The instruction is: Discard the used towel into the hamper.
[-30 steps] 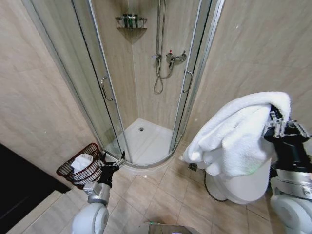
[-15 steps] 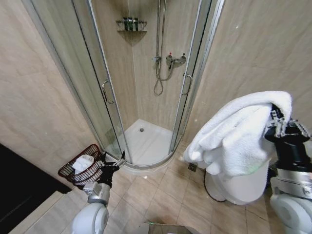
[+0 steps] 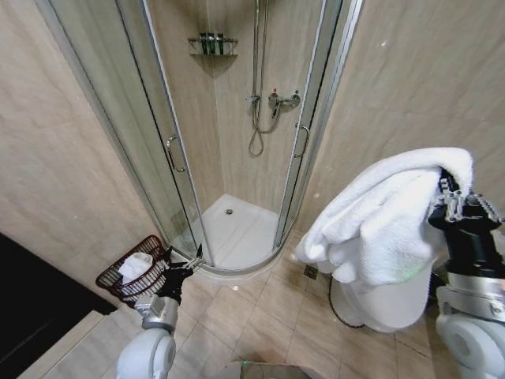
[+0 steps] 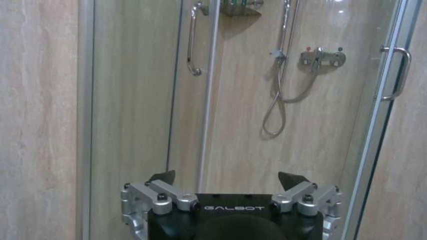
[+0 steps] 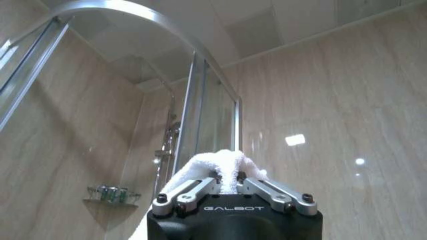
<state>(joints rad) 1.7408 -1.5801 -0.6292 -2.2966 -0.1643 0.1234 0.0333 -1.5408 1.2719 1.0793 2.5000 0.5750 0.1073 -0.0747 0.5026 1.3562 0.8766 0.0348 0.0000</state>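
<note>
A glass shower stall [image 3: 237, 142] fills the corner of a beige tiled bathroom. On the right, the right gripper [image 5: 228, 186] is raised with its fingers pinched on a big white towel [image 3: 379, 225] that drapes down toward the floor. Low on the left, the left gripper [image 4: 227, 180] hangs spread wide and empty just beside the hamper [image 3: 132, 278], a small reddish-brown basket on the floor by the stall with a white cloth [image 3: 134, 266] inside.

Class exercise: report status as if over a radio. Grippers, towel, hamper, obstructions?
Right gripper shut on white towel, held high at right. Left gripper open, empty, low beside hamper. Hamper on floor at left, already holding white cloth. Nothing visible between towel and hamper.
</note>
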